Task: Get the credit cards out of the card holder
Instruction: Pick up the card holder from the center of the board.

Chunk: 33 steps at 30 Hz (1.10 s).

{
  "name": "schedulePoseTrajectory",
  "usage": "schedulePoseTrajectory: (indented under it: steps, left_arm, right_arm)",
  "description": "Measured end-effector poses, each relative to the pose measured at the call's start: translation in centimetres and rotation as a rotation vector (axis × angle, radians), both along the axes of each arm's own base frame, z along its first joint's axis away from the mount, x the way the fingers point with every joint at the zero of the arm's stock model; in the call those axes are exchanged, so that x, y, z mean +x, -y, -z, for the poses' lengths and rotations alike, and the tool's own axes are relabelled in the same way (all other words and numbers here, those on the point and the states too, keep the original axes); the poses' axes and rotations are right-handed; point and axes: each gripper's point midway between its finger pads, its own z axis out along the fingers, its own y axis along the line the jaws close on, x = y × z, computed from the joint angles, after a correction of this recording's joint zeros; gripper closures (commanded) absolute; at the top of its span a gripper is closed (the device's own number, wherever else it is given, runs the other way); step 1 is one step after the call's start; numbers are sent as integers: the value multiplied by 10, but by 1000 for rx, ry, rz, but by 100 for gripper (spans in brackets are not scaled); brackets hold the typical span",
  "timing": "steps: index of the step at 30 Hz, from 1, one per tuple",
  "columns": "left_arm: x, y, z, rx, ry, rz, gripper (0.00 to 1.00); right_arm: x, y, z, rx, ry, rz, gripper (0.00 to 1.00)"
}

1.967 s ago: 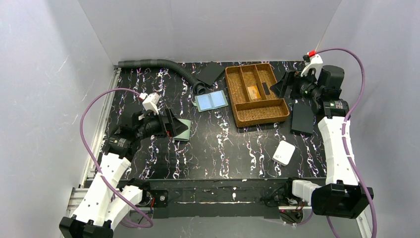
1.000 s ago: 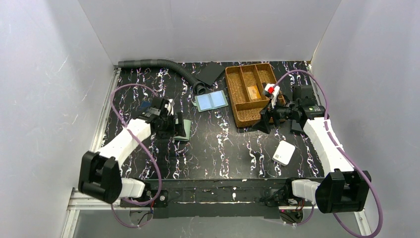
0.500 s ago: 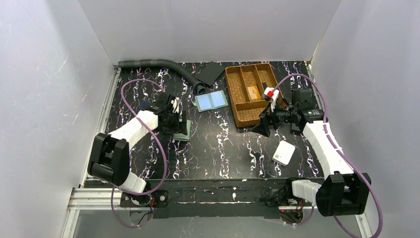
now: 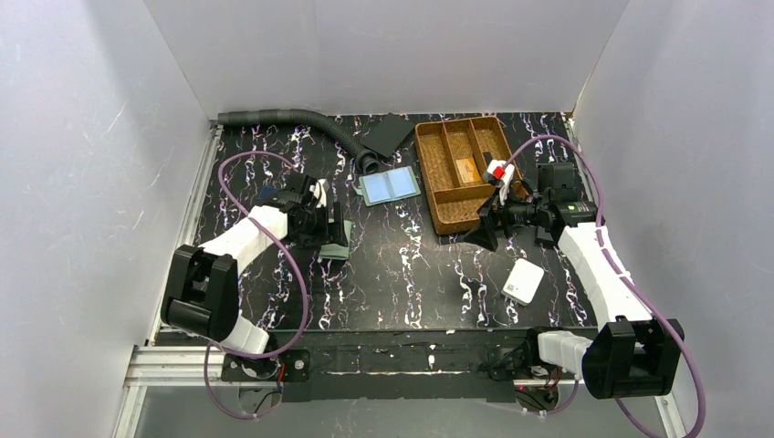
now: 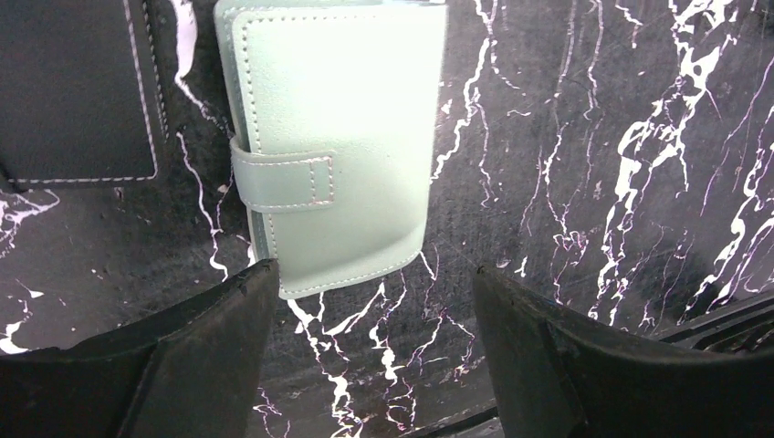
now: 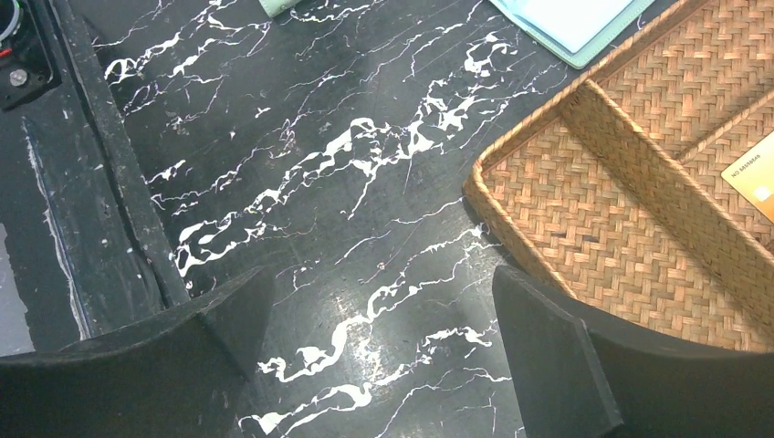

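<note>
The left tool (image 5: pixel 370 274) stands wide, nothing between its black fingers (image 5: pixel 183 365), low over the black, white-veined marble tabletop (image 5: pixel 566 164). Just ahead, reaching in between the fingertips, lies the pale green stitched card holder (image 5: pixel 338 137), closed, its tab strap on the tool's left; whether a finger touches it is hard to tell. Further ahead-left is a flat black stitched pouch (image 5: pixel 78 87).

The right tool (image 6: pixel 381 278) is spread wide and empty. Ahead-right sits a woven wicker tray (image 6: pixel 666 196) holding an orange-gold card (image 6: pixel 753 178). Beyond lies an open pale-blue holder (image 6: pixel 575 23).
</note>
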Motion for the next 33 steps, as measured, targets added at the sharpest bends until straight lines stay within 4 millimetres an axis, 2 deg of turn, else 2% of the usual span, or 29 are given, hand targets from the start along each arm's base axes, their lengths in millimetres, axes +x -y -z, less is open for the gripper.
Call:
schedulePoseTrajectory:
  steps: [8, 13, 20, 27, 33]
  left_arm:
    - [-12, -8, 9, -26, -63, -108, 28]
    - [-24, -11, 8, -38, -65, -142, 37]
    - [-22, -10, 17, -34, -85, -150, 40]
    - [-18, -10, 23, -24, -98, -155, 48]
    - [-14, -9, 20, -27, -85, -163, 62]
  right_arm:
    - [-3, -4, -2, 23, -5, -20, 2]
    - [-5, -5, 0, 33, -17, -29, 2]
    - [-5, -6, 2, 35, -27, -30, 2]
    - [-6, -5, 4, 35, -35, -28, 2]
    - [-7, -6, 5, 36, -40, -30, 2]
